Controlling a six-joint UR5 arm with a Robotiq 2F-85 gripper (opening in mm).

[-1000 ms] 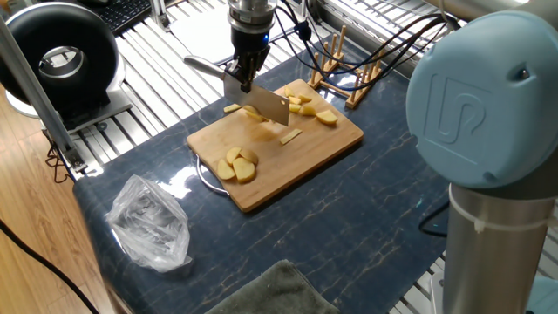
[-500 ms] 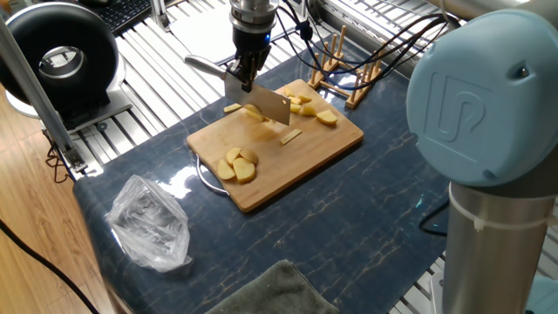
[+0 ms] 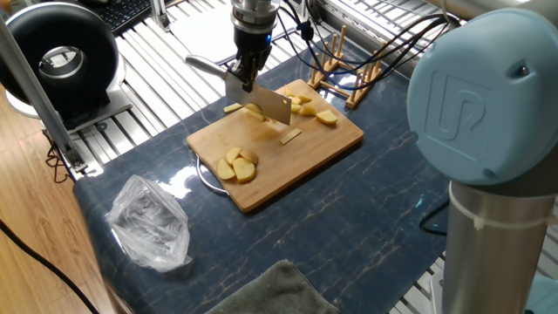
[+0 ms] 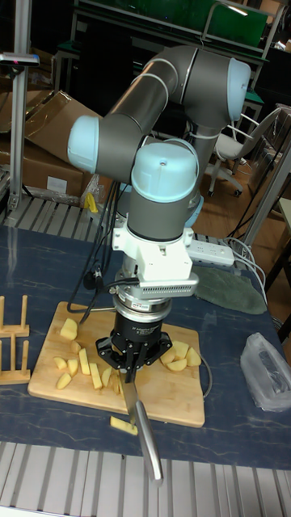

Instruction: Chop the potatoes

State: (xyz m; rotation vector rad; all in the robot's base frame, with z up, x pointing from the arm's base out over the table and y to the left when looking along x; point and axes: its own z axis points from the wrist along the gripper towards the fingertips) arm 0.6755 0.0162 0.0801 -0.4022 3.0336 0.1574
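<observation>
Gripper (image 3: 244, 77) was found pointing down over the far left part of the bamboo board (image 3: 305, 161), its fingers closed on the top of a cleaver's blade, next to the handle; the tall fixed view showed the same grip (image 4: 129, 376) with the handle reaching toward that camera.

Largest to smallest, the blue marbled table (image 3: 366, 235) carried the board, a grey cloth (image 3: 270, 292) at the near edge, a crumpled plastic bag (image 3: 148, 222) at near left and a wooden rack (image 3: 344, 74) beyond the board.

The potatoes (image 3: 237, 164) lay in three places: a cluster of rounded pieces on the near left of the board, well apart from the gripper; a second cluster on the far right, just beside the blade; and one stick just off the far left edge. A single thin stick lay mid-board, near the blade.
</observation>
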